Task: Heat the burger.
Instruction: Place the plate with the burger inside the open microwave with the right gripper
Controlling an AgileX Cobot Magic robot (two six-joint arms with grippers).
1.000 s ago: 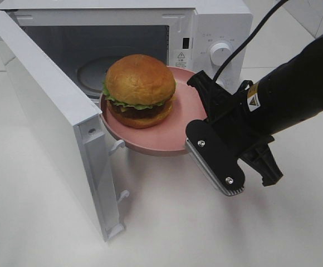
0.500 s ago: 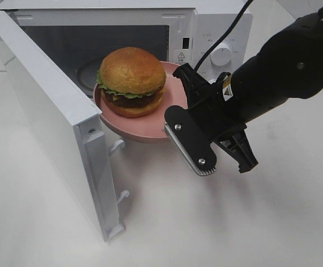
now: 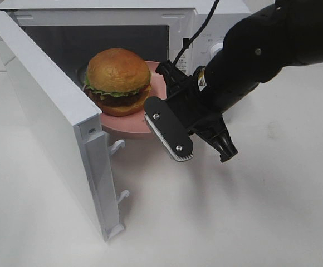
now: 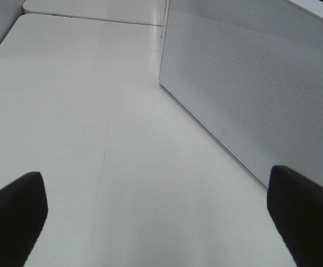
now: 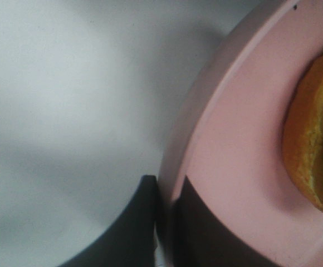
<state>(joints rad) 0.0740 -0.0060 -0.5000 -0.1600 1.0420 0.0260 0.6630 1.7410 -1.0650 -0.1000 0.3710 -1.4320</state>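
The burger (image 3: pixel 118 79), with its golden bun, green lettuce and dark patty, sits on a pink plate (image 3: pixel 129 123) at the mouth of the open microwave (image 3: pixel 220 30). My right gripper (image 3: pixel 165 84) is shut on the plate's right rim and holds it off the table. In the right wrist view its fingers (image 5: pixel 145 222) pinch the plate's rim (image 5: pixel 228 161), with the burger's edge (image 5: pixel 312 144) beyond. My left gripper (image 4: pixel 158 222) is open with nothing between its fingers, hovering over the table beside the outer face of the microwave door (image 4: pixel 250 89). It does not show in the high view.
The microwave door (image 3: pixel 44 111) stands swung open toward the front left, its latch hooks (image 3: pixel 117 147) pointing at the plate. The control knob is partly hidden behind my right arm. White table (image 3: pixel 206 222) lies in front.
My right gripper has carried the plate and burger left and back, farther into the microwave opening. The left gripper stays open.
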